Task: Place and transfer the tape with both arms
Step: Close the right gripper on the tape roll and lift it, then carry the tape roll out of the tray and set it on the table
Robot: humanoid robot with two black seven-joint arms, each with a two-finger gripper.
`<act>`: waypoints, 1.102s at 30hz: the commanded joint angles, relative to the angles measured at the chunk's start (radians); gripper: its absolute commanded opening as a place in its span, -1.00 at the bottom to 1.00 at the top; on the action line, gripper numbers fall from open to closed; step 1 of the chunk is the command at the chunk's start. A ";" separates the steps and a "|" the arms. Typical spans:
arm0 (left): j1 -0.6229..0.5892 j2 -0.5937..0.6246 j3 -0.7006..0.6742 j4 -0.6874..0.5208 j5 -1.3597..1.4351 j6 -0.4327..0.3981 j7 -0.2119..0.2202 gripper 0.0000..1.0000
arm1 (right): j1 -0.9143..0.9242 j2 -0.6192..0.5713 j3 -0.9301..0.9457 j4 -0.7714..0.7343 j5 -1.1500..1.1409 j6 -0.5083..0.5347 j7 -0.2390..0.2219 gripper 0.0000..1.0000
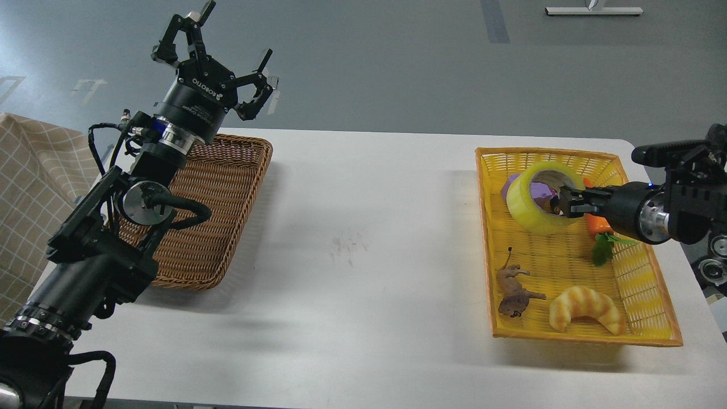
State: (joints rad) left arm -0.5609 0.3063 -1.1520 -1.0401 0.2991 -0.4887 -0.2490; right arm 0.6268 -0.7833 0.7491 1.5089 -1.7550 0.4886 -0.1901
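1. Yellow tape (539, 199) is held tilted in the air over the far part of the yellow basket (653, 295), a purple block (513, 186) just behind it.
2. The right gripper (565, 201) reaches into the roll's core from the right; its fingers grip the roll's wall.
3. The left gripper (218, 54) is raised above the brown wicker basket (227, 187), fingers spread wide.
4. Bare white table (369, 227) lies between the two baskets.
5. A croissant toy (585, 307) and a brown animal figure (514, 292) sit near the yellow basket's near rim; a carrot toy (599, 227) lies under the right arm.
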 commanded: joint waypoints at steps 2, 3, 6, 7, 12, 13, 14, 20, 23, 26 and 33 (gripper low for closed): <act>0.001 0.002 0.000 0.000 0.000 0.000 0.000 0.96 | 0.065 0.004 -0.001 0.037 0.009 0.000 0.000 -1.00; 0.001 0.002 0.000 0.000 0.000 0.000 -0.001 0.96 | 0.085 0.007 -0.002 0.034 0.009 0.000 0.000 -1.00; 0.000 0.004 0.000 0.000 0.000 0.000 -0.001 0.96 | 0.120 0.061 -0.013 0.027 0.008 0.000 0.000 -1.00; 0.000 0.004 0.000 0.000 0.000 0.000 -0.001 0.96 | 0.128 0.082 -0.014 0.024 0.008 0.000 0.000 -1.00; 0.000 0.001 0.000 0.000 0.000 0.000 -0.001 0.96 | 0.192 0.216 -0.086 -0.042 0.003 0.000 -0.002 -1.00; 0.000 0.001 0.000 0.000 0.000 0.000 -0.001 0.96 | 0.200 0.235 -0.099 -0.056 0.002 0.000 -0.002 -1.00; 0.000 -0.001 0.000 -0.001 0.000 0.000 -0.001 0.96 | 0.214 0.272 -0.121 -0.084 -0.001 0.000 -0.002 -1.00; 0.000 0.001 0.000 -0.005 0.000 0.000 0.000 0.96 | 0.255 0.416 -0.207 -0.209 -0.003 0.000 -0.003 -1.00; 0.000 -0.001 0.000 -0.005 0.000 0.000 0.000 0.96 | 0.283 0.490 -0.253 -0.281 -0.004 0.000 -0.006 -1.00; 0.000 -0.003 0.000 -0.005 0.000 0.000 0.000 0.96 | 0.307 0.548 -0.287 -0.344 -0.003 0.000 -0.006 -1.00; 0.000 -0.004 0.000 -0.006 0.000 0.000 0.000 0.96 | 0.344 0.662 -0.343 -0.467 0.003 0.000 -0.006 -1.00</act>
State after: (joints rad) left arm -0.5615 0.3024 -1.1520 -1.0451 0.2991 -0.4887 -0.2485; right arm 0.9579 -0.1550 0.4243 1.0837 -1.7561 0.4887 -0.1963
